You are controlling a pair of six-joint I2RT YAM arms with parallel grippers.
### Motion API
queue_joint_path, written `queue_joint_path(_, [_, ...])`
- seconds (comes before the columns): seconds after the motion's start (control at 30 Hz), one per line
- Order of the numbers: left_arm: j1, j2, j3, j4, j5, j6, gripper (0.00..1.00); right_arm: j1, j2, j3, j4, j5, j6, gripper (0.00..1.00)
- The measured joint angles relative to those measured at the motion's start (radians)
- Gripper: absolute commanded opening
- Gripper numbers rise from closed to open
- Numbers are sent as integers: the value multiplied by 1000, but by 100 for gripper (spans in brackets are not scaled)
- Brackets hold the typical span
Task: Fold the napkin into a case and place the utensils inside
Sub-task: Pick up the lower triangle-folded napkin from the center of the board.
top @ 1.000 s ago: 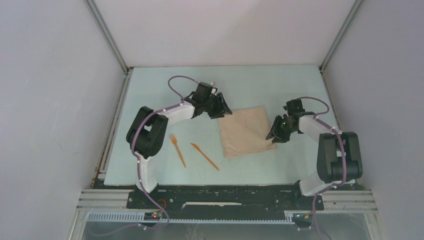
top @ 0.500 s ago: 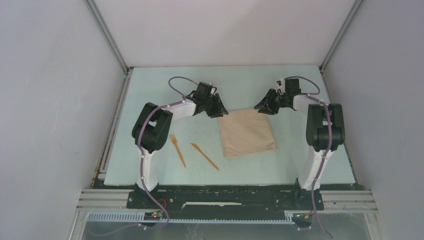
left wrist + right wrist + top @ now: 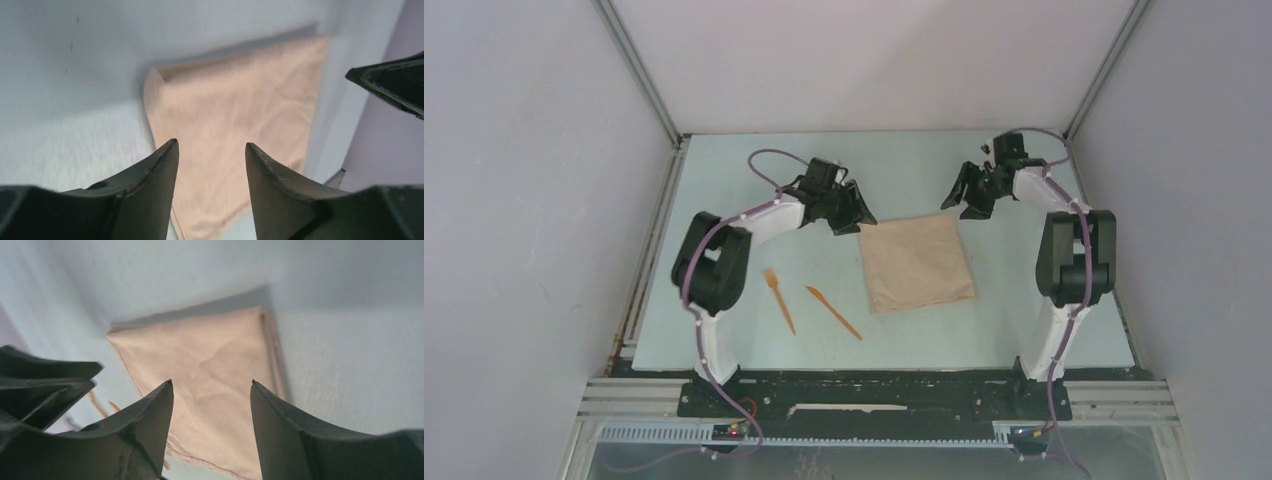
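Napkin [image 3: 917, 262] lies flat on the pale blue worktop [image 3: 904, 165], right of centre. It is a beige, squarish cloth with soft creases and a layered edge along one side, so I read it as folded over; how many layers I cannot tell. My left hand [image 3: 854, 213] sits at its far-left corner, fingers apart with nothing between them. From above I cannot tell whether its tips touch the cloth. My right hand [image 3: 969, 195] hangs beyond the far-right corner, clear of the cloth, also parted and holding nothing. Each wrist view loses part of the napkin behind its own dark, pointed fingers. The orange fork [image 3: 779, 300] and the pointed knife [image 3: 832, 312], both slim plastic, lie side by side left of the napkin and apart from it. In the right wrist view they are only blurred orange slivers.
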Motion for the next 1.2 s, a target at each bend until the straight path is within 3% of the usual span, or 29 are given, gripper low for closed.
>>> queue_joint_path(0.17, [9, -324, -153, -13, 15, 25, 65, 196, -208, 69, -222, 291, -91, 70])
queue_joint_path(0.3, [46, -632, -294, 8, 25, 84, 69, 418, -309, 49, -357, 397, -95, 73])
queue_joint_path(0.43, [116, -987, -441, -10, -13, 148, 71, 618, -274, 44, -452, 422, -57, 74])
queue_joint_path(0.6, [122, -1242, -586, -83, -53, 202, 71, 782, -115, 109, -523, 444, 1, 77])
queue_joint_path(0.83, [122, -1426, -725, -177, -57, 218, 71, 864, 30, 200, -548, 468, 51, 73])
queue_joint_path(1.0, [122, -1442, -750, -195, -42, 217, 71, 863, 67, 213, -544, 482, 70, 60])
queue_joint_path(1.2, [122, -1442, -751, -196, -34, 217, 71, 851, 118, 213, -534, 491, 78, 65])
